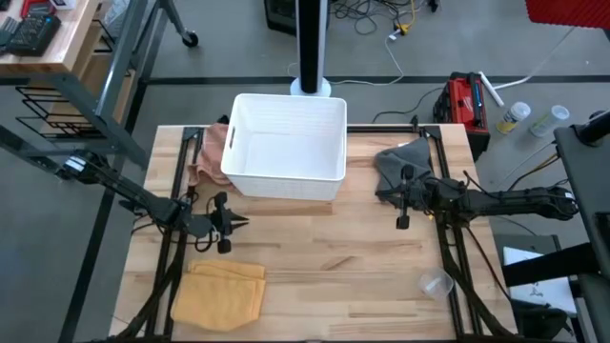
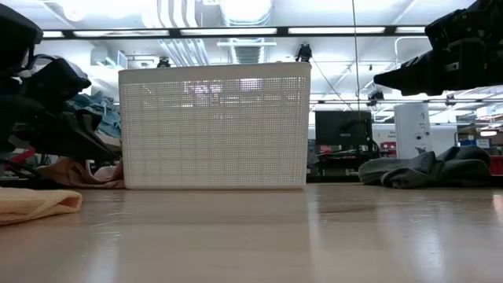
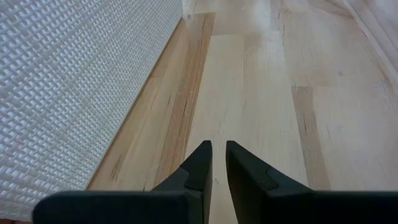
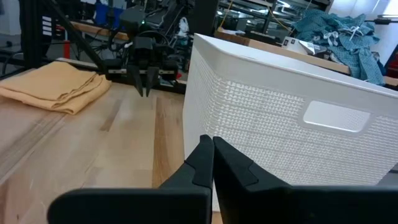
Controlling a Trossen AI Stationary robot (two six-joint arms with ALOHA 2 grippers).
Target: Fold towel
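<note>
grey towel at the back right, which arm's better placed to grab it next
Right. The right gripper hovers beside the crumpled grey towel, empty, fingers shut. The left gripper sits across the table by the folded yellow towel, with the white basket between it and the grey one.

Soft yellow cloth towel point(image 1: 218, 296), perforated matt plastic basket point(image 1: 286, 150), smooth wood table point(image 1: 353, 257)

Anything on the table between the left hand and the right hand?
No: in the high view, only bare wood lies between the left hand and right hand. The white basket sits behind that line.
</note>
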